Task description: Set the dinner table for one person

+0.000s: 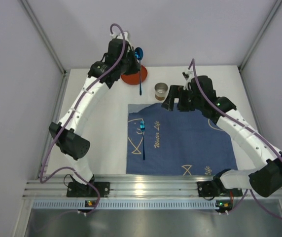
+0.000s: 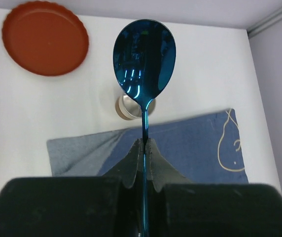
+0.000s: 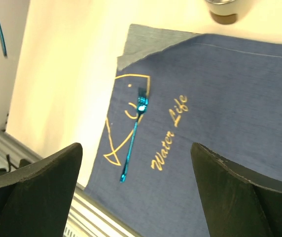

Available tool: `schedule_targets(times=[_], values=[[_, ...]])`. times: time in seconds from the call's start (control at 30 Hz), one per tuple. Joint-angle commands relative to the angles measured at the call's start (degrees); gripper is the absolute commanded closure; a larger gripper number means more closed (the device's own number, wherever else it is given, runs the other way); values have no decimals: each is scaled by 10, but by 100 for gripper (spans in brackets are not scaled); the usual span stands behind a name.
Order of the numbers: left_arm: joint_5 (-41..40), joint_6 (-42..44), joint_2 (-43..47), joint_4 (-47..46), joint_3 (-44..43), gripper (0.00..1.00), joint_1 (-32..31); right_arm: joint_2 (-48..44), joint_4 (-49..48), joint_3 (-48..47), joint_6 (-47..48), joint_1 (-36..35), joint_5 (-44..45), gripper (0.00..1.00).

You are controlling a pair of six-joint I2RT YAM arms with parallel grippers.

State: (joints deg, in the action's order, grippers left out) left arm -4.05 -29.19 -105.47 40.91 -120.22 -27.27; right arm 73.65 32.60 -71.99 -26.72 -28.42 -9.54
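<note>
My left gripper (image 1: pixel 133 61) (image 2: pixel 144 140) is shut on the thin handle of a shiny blue spoon (image 1: pixel 139 53) (image 2: pixel 144 59), held above the back of the white dinner table (image 1: pixel 106 123) (image 2: pixel 205 64). The bowl of the spoon points away from the jaws. Below it lie a red plate (image 1: pixel 133 76) (image 2: pixel 46 38) and a small metal cup (image 1: pixel 161 91) (image 2: pixel 126 108). A blue fork (image 1: pixel 142 138) (image 3: pixel 133 138) rests on the left part of the dark blue placemat (image 1: pixel 180 143) (image 3: pixel 229 98). My right gripper (image 1: pixel 176 101) (image 3: pixel 136 145) hovers open over the placemat's back edge, holding nothing.
The placemat's back left corner (image 3: pixel 131 49) (image 2: pixel 77 148) is folded over, showing its paler underside. Grey walls and metal posts close in the table on three sides. An aluminium rail (image 1: pixel 146 187) with the arm bases runs along the near edge.
</note>
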Motion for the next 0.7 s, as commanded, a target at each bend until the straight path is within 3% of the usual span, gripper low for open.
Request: schedule_targets(times=[0.0,0.47,0.57,0.67], values=[[-2,-30,2,16,42,100,-29,-23,-75,11,-29,-20,-1,9],[2,-111,-4,1,46,100,-128,5,-132,9,-40,-32,-44,11],[2,-116,3,0,53,100,-141,13,-155,29,-47,-40,-43,18],[4,-121,17,-11,73,100,-152,23,-157,45,-47,-51,-29,37]])
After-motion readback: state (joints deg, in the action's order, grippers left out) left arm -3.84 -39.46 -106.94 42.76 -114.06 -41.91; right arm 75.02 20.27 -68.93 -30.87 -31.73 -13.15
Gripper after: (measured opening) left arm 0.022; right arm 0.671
